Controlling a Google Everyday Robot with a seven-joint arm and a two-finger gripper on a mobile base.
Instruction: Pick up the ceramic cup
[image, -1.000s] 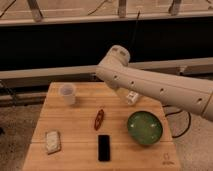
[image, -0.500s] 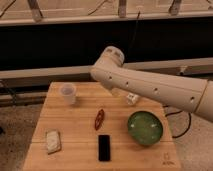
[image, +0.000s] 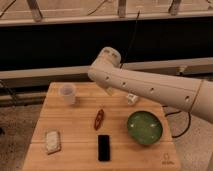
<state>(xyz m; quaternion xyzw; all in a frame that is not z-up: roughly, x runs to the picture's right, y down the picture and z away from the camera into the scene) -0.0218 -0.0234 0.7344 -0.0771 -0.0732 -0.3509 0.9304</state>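
The small pale whitish-grey ceramic cup (image: 67, 93) stands free at ten o'clock on the wooden table (image: 75, 131), while the gripper, fingers spread wide, sits hidden behind the bulky white arm (image: 150, 90) toward one o'clock, so a sweeping approach could topple the cup.

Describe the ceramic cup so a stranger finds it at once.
On the wooden table, look to the far left corner, left of the white arm, whose gripper is out of sight. The ceramic cup stands there: small, pale and upright, unlike the wide green bowl.
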